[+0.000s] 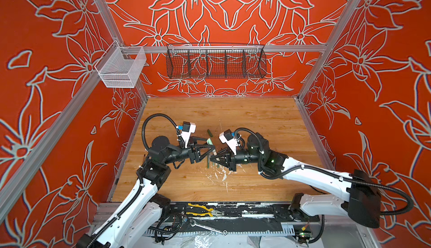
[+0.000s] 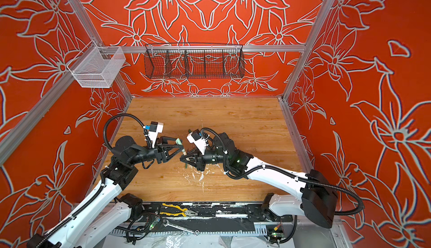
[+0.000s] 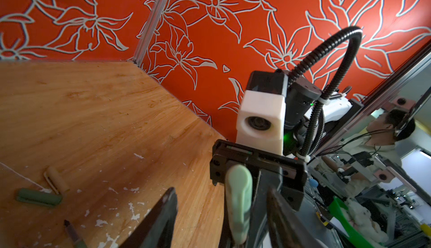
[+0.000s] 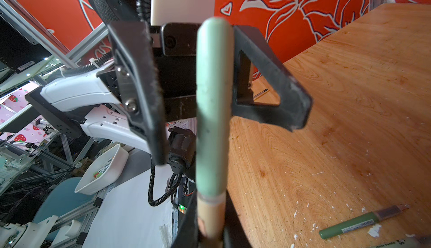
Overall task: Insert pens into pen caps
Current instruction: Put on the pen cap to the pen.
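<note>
**While pale green cap (image 4: 214, 106) sits on tan pen (image 4: 211, 216): release step**

Nearest, green pen (image 4: 349, 224) lies loose. Mid-table, right gripper (image 1: 212, 159) pinches tan pen; left gripper (image 1: 211, 143) stands spread around pale green cap. Beyond, dark green cap (image 1: 209, 132). Next, likely: back left gripper off cleanly.

Your two top views hang high at 6 o'clock, looking steeply down toward 12, sharing the whole bench (image 1: 233, 118). Your wrist views sit close behind the left pincer (image 3: 221, 190) and right pincer (image 4: 210, 225), facing each other; both catch the pale green cap (image 3: 239, 202).
</note>
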{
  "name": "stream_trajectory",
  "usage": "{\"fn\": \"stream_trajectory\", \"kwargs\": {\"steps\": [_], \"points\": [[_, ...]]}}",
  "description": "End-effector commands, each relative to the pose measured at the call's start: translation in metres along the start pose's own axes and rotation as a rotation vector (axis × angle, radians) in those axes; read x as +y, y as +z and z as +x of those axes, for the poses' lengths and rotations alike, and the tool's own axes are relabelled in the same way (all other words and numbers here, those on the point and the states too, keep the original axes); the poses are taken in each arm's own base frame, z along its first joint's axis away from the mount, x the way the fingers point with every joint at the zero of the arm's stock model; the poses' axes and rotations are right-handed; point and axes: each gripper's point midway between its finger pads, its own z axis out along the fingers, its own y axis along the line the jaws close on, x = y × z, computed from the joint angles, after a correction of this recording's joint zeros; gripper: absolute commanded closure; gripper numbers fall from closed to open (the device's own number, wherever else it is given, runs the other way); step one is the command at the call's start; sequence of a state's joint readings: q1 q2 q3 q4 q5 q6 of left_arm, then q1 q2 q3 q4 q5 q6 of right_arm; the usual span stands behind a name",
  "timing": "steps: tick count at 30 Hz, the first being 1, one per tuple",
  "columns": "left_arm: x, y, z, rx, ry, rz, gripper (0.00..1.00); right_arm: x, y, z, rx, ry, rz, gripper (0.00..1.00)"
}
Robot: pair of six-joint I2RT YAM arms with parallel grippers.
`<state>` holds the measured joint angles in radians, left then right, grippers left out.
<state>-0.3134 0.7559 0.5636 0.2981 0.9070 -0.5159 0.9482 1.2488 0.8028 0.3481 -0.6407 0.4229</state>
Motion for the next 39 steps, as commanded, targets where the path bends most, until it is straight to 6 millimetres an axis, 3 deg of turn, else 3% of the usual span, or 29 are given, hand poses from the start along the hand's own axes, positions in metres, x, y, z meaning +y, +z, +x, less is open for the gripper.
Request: {"fn": "stream_trajectory", "kwargs": {"steps": [1, 13, 22, 39], "points": [[-0.013, 0.000, -0.009, -0.003, 0.044, 0.053, 0.52, 0.010, -0.004, -0.001, -0.009, -0.017, -0.032, 1.00], [-0.019, 0.007, 0.001, 0.058, 0.019, 0.128, 1.00, 0.016, -0.011, -0.032, -0.087, -0.041, 0.007, 1.00], [-0.021, 0.009, 0.007, 0.069, 0.031, 0.126, 1.00, 0.028, -0.017, -0.054, -0.135, -0.084, -0.001, 1.00], [-0.047, 0.016, 0.020, 0.126, 0.021, 0.293, 1.00, 0.060, -0.038, -0.104, -0.293, -0.278, -0.028, 1.00]]}}
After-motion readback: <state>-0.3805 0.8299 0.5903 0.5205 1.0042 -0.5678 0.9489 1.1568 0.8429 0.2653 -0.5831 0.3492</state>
